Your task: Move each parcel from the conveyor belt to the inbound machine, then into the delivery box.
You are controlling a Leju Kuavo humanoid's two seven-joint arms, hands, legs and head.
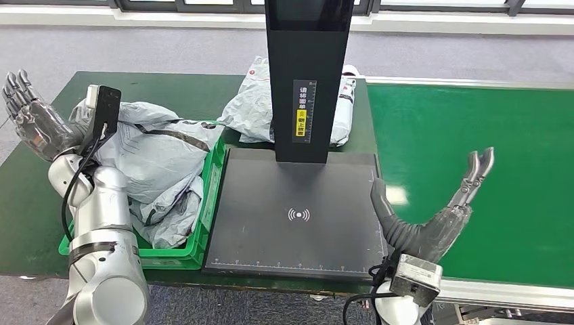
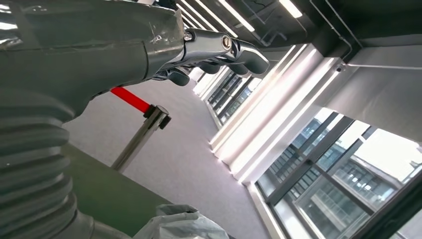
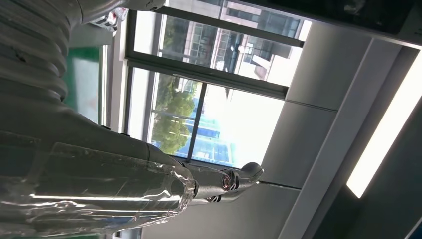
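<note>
Left hand (image 1: pixel 30 118): I saw it raised at the far left, beyond the edge of the dark green table (image 1: pixel 27 203), fingers spread and holding nothing.
Delivery box (image 1: pixel 211 196): a green crate on the table, just left of the scanner plate; it held a pile of grey parcels (image 1: pixel 159 152).
Inbound machine (image 1: pixel 294 210): its flat black plate lay bare of parcels; a black upright column (image 1: pixel 308 74) rose from the rear edge.
Parcel behind column (image 1: pixel 254 108): one grey bag lay on the table behind the machine, partly hidden by the column.
Right hand (image 1: pixel 433 210): I saw it held open above the plate's right edge, thumb and fingers well apart, gripping nothing.
Conveyor belt (image 1: pixel 474 135): bright green surface at the right.
</note>
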